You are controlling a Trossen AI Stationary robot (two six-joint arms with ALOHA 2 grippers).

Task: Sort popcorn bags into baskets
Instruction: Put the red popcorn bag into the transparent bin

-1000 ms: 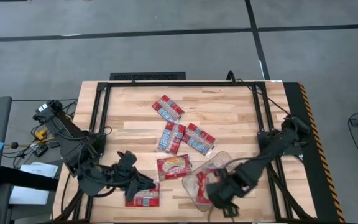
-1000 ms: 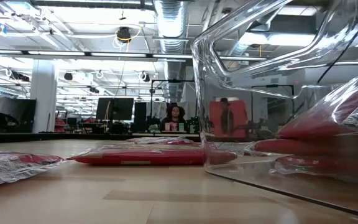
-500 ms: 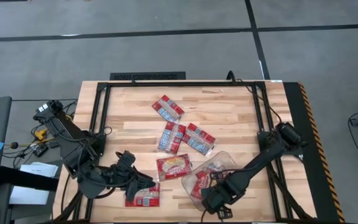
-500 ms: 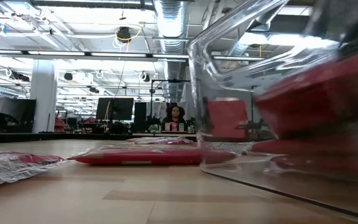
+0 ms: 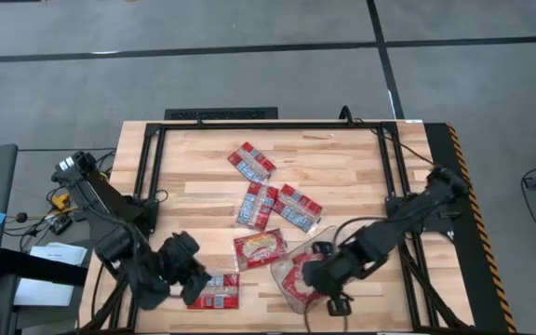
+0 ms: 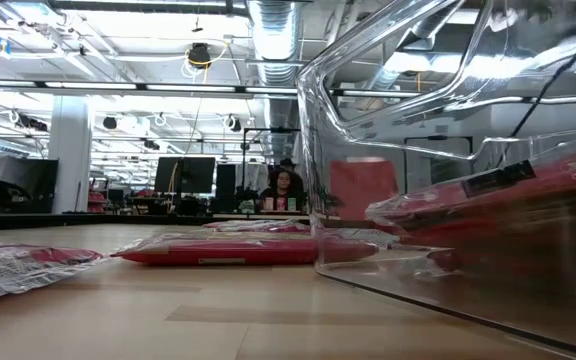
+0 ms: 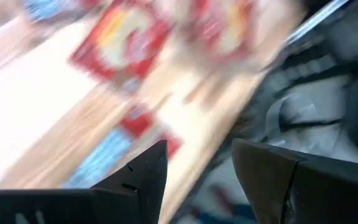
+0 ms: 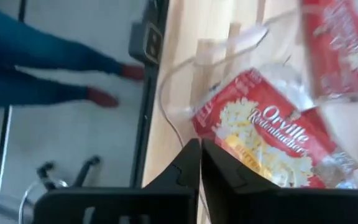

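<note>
A clear plastic tub (image 5: 291, 279) stands at the table's near edge, right of centre, with red popcorn packets (image 8: 272, 140) inside it; it fills the right of the low view (image 6: 418, 160). Several more red packets lie flat on the wood, one with a yellow popcorn picture (image 5: 261, 248) and one near the front edge (image 5: 216, 292). My left gripper (image 5: 196, 275) is open and empty just left of that front packet (image 7: 114, 152). My right gripper (image 5: 316, 271) is shut and empty, over the tub; it also shows in the right wrist view (image 8: 200, 149). I cannot tell whether my right gripper's shut fingertips (image 8: 191, 155) touch the tub or a packet.
Three packets with bluish-white panels lie around the table's middle (image 5: 249, 160), (image 5: 258, 205), (image 5: 298, 207). A black frame (image 5: 152, 167) runs along the table's left, far and right sides. A person's legs (image 8: 36, 68) show on the floor beyond the near edge.
My left gripper has drawn back toward the table's left edge, away from the front packet, which stays where it was. My right gripper has moved over the tub, first toward the near edge, then back toward the far edge. The tub has shifted a little, and its packets have moved.
</note>
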